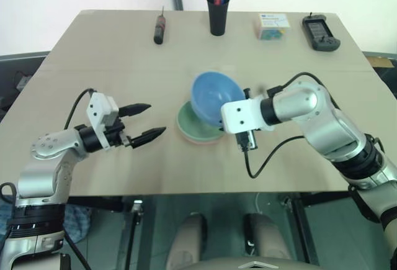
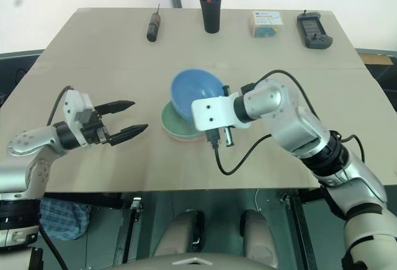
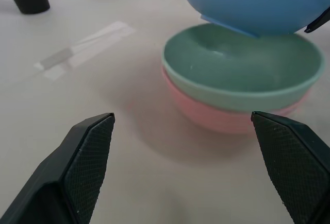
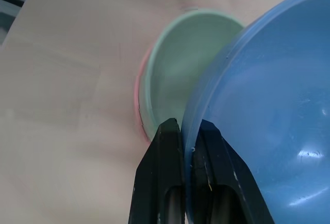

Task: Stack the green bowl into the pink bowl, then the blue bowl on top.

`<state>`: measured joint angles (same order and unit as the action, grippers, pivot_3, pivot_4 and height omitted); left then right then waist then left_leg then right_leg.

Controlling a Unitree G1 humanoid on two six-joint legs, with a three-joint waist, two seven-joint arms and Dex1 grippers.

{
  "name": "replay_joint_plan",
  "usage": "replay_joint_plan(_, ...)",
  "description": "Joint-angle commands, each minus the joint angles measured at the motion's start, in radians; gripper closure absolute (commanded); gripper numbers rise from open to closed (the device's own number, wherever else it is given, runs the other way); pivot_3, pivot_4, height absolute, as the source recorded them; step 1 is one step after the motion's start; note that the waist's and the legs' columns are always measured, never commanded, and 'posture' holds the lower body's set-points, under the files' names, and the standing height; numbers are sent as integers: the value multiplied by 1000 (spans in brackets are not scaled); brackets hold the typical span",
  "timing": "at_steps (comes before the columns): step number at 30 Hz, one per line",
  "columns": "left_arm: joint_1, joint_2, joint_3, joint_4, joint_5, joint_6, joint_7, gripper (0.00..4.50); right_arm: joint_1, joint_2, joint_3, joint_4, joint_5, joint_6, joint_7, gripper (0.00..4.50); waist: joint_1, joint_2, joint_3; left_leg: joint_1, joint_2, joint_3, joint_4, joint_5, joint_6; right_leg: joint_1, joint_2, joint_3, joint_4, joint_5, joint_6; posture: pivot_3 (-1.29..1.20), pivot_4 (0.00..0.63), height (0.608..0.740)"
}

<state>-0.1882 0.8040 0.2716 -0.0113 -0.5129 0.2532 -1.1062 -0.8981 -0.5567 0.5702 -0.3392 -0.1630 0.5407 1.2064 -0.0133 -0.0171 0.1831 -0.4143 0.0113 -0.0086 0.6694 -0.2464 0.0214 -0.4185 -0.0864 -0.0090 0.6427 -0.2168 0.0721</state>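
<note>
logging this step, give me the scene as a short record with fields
green bowl: nested in pink bowl, mid table
blue bowl: tilted, held just above the stack, not seated
right gripper: shut on blue bowl's rim
left gripper: open, holding nothing, left of the stack
table far edge: screwdriver, pen cup, small box, black handheld device
done: green in pink
left: seat blue on top

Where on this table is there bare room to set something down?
Free: the wide stretch between the back row, screwdriver, pen cup, box and handset, and the bowls; also the front edge of the table. Crowded: the middle, where the right gripper holds the blue bowl over the green bowl nested in the pink bowl.
</note>
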Motion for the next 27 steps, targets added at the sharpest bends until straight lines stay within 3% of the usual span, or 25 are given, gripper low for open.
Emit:
replay_joint_plan(1, 8, 24, 44, 1, -4, -26, -11, 0, -51, 31, 5, -28, -24, -8, -20, 4446, 0, 0, 0, 0, 0, 0, 0, 0, 0, 0, 0, 0, 0, 0, 0, 0, 150, 740)
replay_joint_plan(4, 11, 24, 44, 3, -5, -28, -12, 0, -75, 57, 7, -15, -29, -2, -26, 3488, -1, 0, 0, 0, 0, 0, 0, 0, 0, 0, 0, 0, 0, 0, 0, 0, 150, 740)
replay_joint_plan(9, 6, 9, 33, -8, -20, -24, -14, 0, -100, 77, -20, -30, -38, 50, -54, 1376, -1, 0, 0, 0, 0, 0, 0, 0, 0, 0, 0, 0, 0, 0, 0, 0, 150, 740)
replay_joint_plan(16, -4, -19, 12, -68, -21, 11, 37, 0, -41, 101, -248, -86, 102, 278, -125, 1376, 1, -1, 0, 0, 0, -1, 0, 0, 0, 0, 0, 0, 0, 0, 0, 0, 150, 740)
replay_joint_plan(23, 42, -65, 3, -194, -1, 111, 199, 0, 234, 8, -548, -192, 186, 340, -247, 1376, 3, -2, -1, 0, -1, -1, 0, 0, 0, 2, -2, -1, -1, 0, 0, 0, 150, 740)
replay_joint_plan(27, 104, -86, -3, -254, 9, 129, 250, 0, 454, -24, -715, -224, 297, 251, -227, 1376, 1, -2, -1, 1, 0, -2, -1, 0, 0, 2, 0, -1, 0, 0, 0, 0, 150, 740)
